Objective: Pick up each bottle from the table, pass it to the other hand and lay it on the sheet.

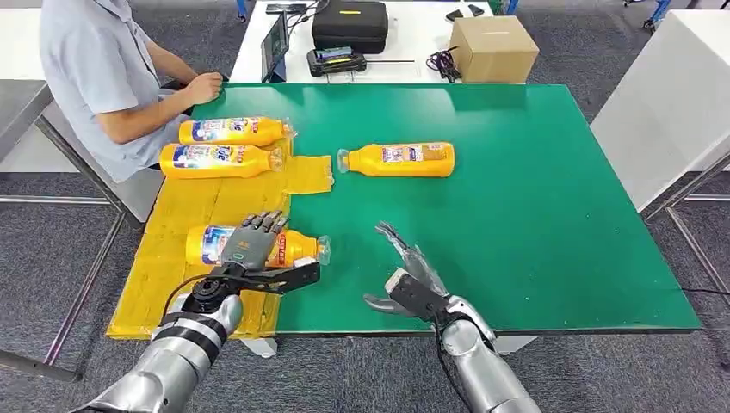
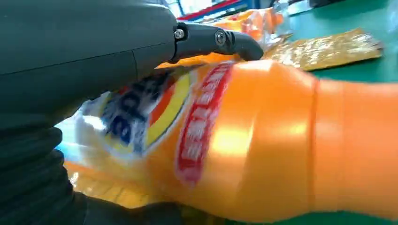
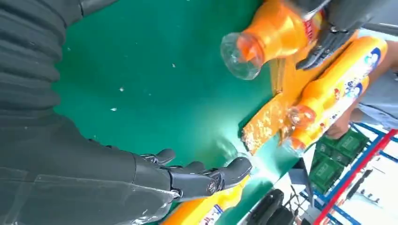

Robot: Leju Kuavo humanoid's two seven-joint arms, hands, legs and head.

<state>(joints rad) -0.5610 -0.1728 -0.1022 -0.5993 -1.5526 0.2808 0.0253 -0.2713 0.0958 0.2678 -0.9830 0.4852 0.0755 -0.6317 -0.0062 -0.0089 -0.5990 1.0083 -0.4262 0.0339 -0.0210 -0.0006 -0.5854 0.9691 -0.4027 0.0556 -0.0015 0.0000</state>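
Observation:
My left hand [image 1: 250, 249] grips an orange bottle [image 1: 301, 248] lying crosswise at the near right edge of the yellow sheet [image 1: 176, 215], its clear cap out over the green table [image 1: 534, 215]. Fingers lie over the label and the thumb runs along the near side; up close the bottle [image 2: 263, 145] sits under the left hand [image 2: 84, 56]. Two more orange bottles [image 1: 232, 131] [image 1: 219, 160] lie side by side at the sheet's far end. Another bottle [image 1: 400, 159] lies on the green table. My right hand [image 1: 411, 275] hovers open near the table's front edge, right of the held bottle [image 3: 267, 35].
A person [image 1: 103, 69] in a grey shirt sits at the far left corner, one hand resting on the table edge. Behind the green table stand a cardboard box [image 1: 493, 47], a black case [image 1: 349, 24] and a tablet. A white table stands to the right.

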